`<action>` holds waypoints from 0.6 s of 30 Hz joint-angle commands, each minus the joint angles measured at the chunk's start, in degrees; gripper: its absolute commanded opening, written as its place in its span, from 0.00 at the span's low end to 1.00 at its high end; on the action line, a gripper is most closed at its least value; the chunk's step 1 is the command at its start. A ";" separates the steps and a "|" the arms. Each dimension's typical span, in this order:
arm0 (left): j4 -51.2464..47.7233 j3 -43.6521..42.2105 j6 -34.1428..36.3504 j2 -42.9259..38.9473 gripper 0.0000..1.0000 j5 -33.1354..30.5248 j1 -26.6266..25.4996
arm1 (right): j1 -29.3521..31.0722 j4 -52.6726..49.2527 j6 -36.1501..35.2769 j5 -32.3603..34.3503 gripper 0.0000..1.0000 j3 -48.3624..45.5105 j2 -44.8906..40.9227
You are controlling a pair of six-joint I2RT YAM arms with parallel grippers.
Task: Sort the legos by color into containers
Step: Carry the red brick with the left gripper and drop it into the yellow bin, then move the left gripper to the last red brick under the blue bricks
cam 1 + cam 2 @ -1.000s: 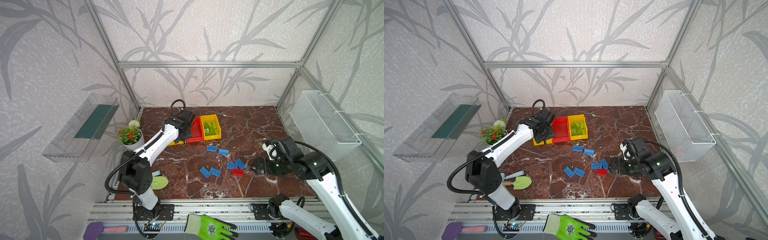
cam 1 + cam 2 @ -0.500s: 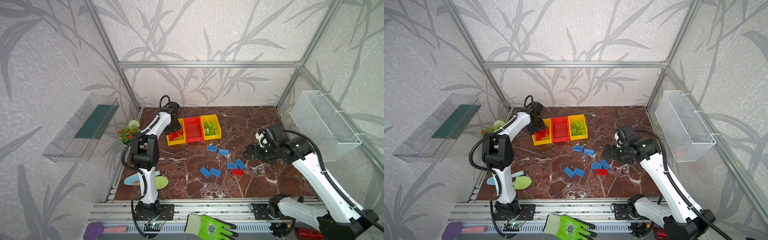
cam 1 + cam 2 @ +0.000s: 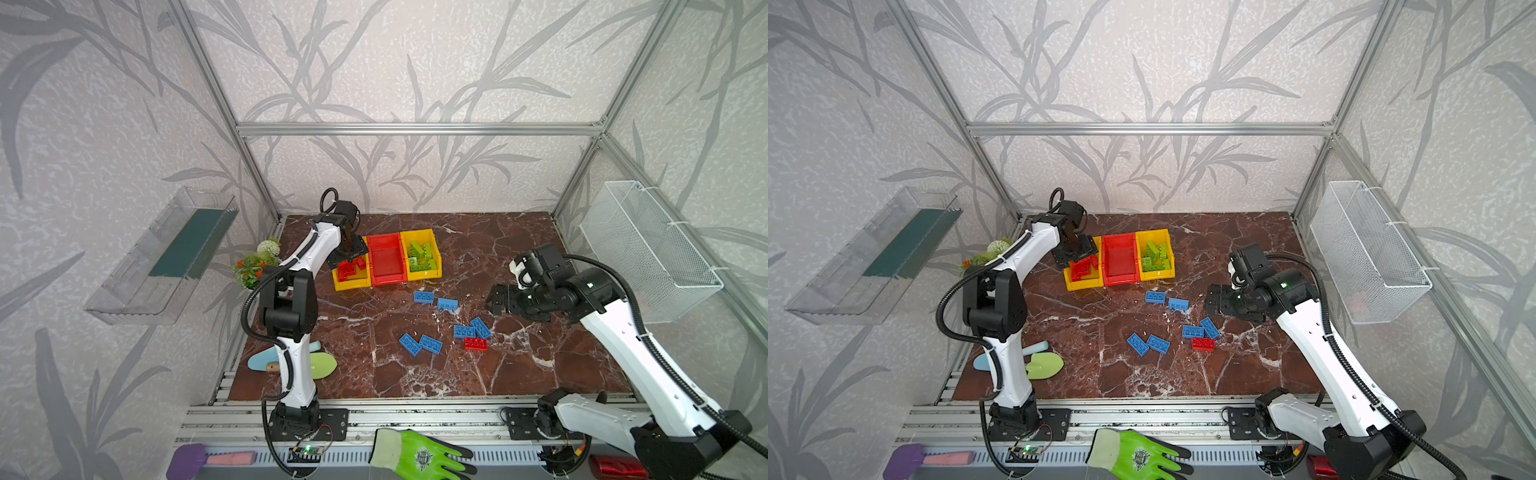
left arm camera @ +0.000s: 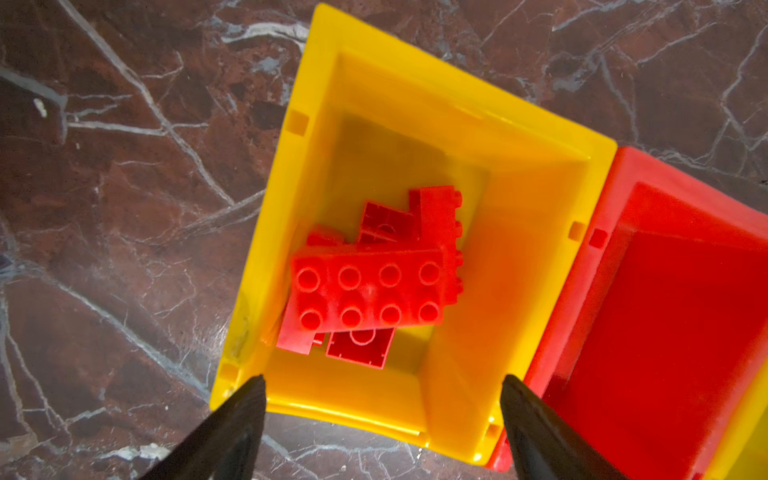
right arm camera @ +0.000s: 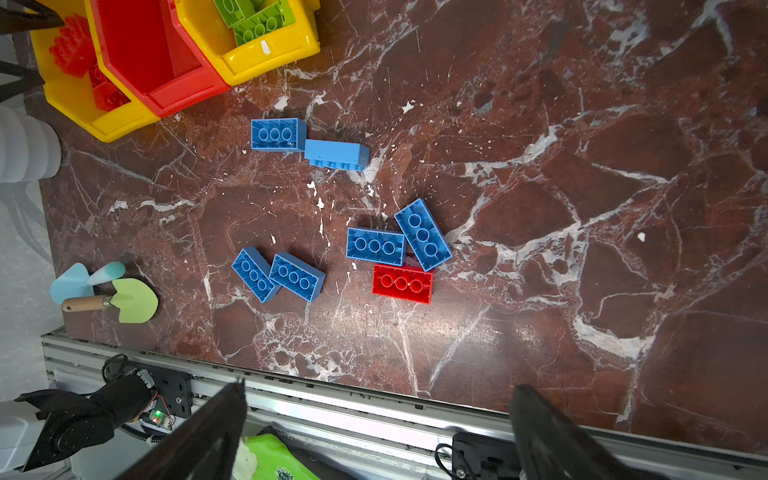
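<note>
Three joined containers stand at the back: a yellow bin (image 3: pixel 351 284) holding red legos (image 4: pixel 368 291), a red bin (image 3: pixel 388 280) with nothing in it, and a yellow bin (image 3: pixel 424 275) holding green legos (image 3: pixel 419 255). My left gripper (image 4: pixel 381 378) hovers open and empty over the bin with the red legos, also seen in a top view (image 3: pixel 348 253). Several blue legos (image 5: pixel 376 246) and one red lego (image 5: pixel 402 284) lie loose on the marble floor. My right gripper (image 5: pixel 379 386) hangs open and empty above the floor, right of the loose bricks (image 3: pixel 498 299).
A potted flower plant (image 3: pixel 255 264) stands left of the bins. Toy shovels (image 3: pixel 322 365) lie by the left arm's base. A wire mesh basket (image 3: pixel 648 249) hangs on the right wall, a clear tray (image 3: pixel 162 257) on the left. A green glove (image 3: pixel 415 455) lies on the front rail.
My left arm has folded its elbow back while its gripper stays over the leftmost bin. My right gripper has moved toward the back.
</note>
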 commanded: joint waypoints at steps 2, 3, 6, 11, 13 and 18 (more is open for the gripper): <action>-1.04 -3.43 -2.27 -8.18 0.88 1.08 -4.68 | -0.26 -2.58 -0.50 2.12 0.99 -0.43 -2.38; -1.32 -3.98 -2.66 -9.21 0.88 1.11 -6.65 | -0.26 -3.50 0.02 2.97 0.99 -1.12 -3.14; -1.66 -5.54 -3.57 -11.24 0.88 0.77 -13.69 | -0.26 -6.31 1.52 5.04 0.99 -3.55 -6.52; -0.67 -9.04 -9.57 -13.43 0.88 0.36 -25.79 | -0.76 -12.63 5.21 9.37 0.99 -6.98 -13.95; -0.40 -10.29 -12.25 -14.25 0.88 -0.28 -30.22 | -1.03 -15.76 6.18 11.81 0.99 -7.64 -16.95; -0.50 -12.85 -19.18 -16.16 0.89 -3.58 -41.73 | -4.15 -22.01 8.54 14.54 0.99 -5.57 -21.06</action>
